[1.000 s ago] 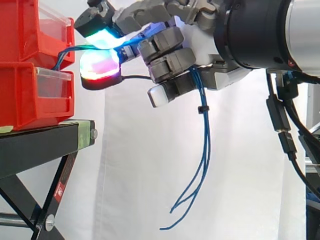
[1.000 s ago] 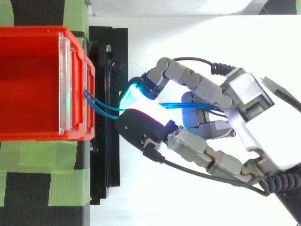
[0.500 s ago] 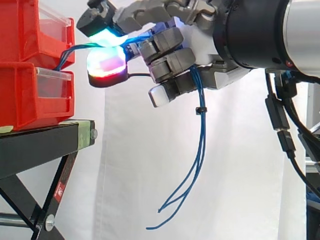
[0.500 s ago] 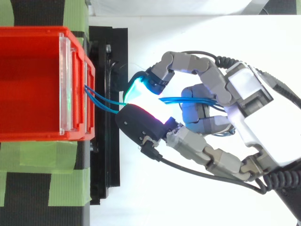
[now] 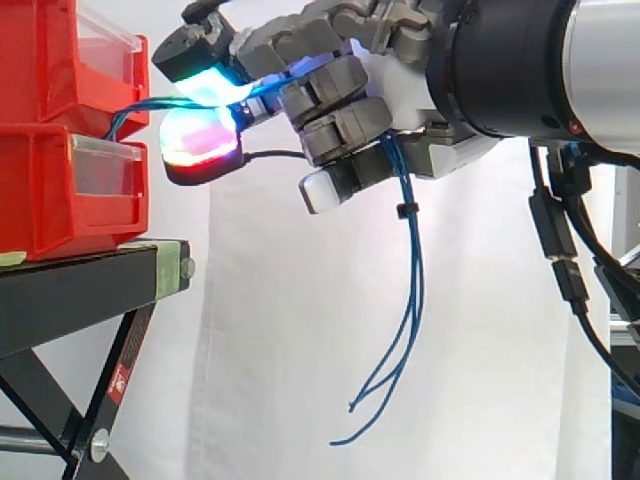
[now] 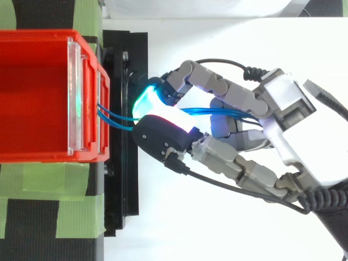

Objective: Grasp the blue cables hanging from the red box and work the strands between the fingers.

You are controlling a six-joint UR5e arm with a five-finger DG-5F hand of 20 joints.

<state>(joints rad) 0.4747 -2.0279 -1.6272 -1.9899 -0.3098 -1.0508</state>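
Both views bright, evenly lit. Curtain (image 5: 300, 300) near blown out, faint fold shadows. Top view: pale ground (image 6: 228, 228) overexposed. Hand's pads (image 5: 200, 140) glow cyan and red-white; cyan sheen on blue cables (image 6: 217, 112) beside them, green glint on red bin (image 6: 32, 92) clear panel (image 6: 75, 103). Stand (image 5: 70, 300) dark.

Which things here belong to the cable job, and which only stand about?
In the job: hand, pinching the cables; lower box, which the cables come from.
Standing about: upper bin; stand; tape; curtain.
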